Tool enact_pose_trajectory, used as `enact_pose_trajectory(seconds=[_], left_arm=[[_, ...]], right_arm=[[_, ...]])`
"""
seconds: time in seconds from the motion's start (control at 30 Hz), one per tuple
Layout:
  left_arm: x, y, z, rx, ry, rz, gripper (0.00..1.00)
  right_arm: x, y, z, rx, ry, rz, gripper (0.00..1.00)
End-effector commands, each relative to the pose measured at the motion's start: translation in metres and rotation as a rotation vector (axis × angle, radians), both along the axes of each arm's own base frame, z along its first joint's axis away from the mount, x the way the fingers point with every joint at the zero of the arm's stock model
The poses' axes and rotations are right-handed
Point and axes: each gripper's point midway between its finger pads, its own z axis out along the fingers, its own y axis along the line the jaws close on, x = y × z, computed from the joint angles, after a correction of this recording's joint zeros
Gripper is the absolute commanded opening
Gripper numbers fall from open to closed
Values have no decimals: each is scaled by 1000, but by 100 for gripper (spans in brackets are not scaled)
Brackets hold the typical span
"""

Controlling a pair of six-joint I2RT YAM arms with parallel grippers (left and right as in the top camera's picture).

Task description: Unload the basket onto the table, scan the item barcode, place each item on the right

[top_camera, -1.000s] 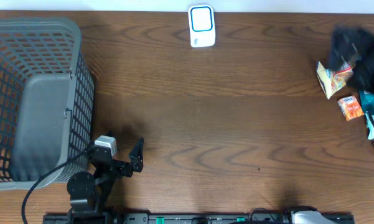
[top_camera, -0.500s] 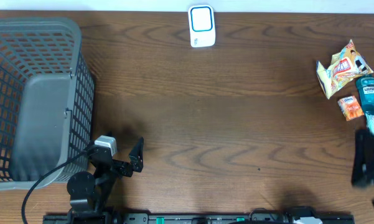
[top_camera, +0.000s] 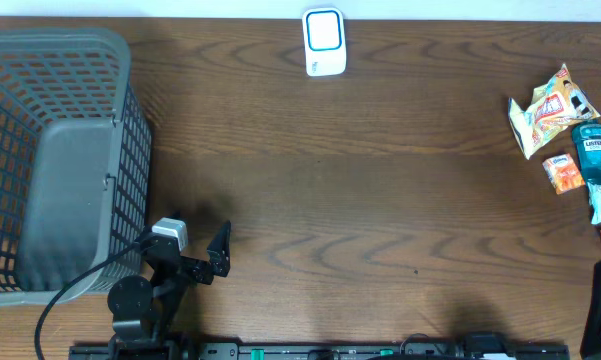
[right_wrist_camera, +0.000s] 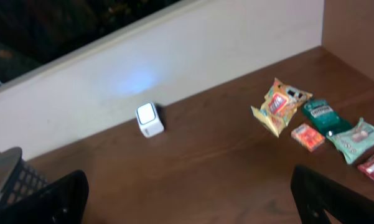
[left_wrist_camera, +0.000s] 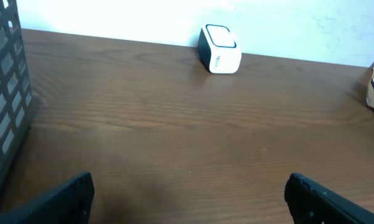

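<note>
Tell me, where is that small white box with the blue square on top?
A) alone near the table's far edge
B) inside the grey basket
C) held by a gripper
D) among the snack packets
A: the white box stands alone by the far edge, well apart from the basket and the packets.

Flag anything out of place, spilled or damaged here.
Nothing stands out: the scanner sits upright at the far edge, the basket at the left, and the packaged items lie clustered at the right.

Mock shop checkout: barcode scanner (top_camera: 324, 41), grey basket (top_camera: 132, 190) and packaged goods (top_camera: 545, 105) on a table (top_camera: 380, 200).
</note>
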Motion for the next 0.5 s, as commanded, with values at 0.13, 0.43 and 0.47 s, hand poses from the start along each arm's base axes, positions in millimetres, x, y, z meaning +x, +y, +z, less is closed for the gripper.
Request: enact_pose_trajectory(seconds=[0.13,0.43,0.47], left_arm=[[0,1,-12,-6,32,7,98],[0,1,-12,-6,32,7,98],[0,1,-12,-6,32,7,98]], right_arm=[[-11,-4,-5,2,-134,-27,99],[-11,-3,-25,74,-282,-35,99],[-12,-3,-25,76,-302,-35,99]])
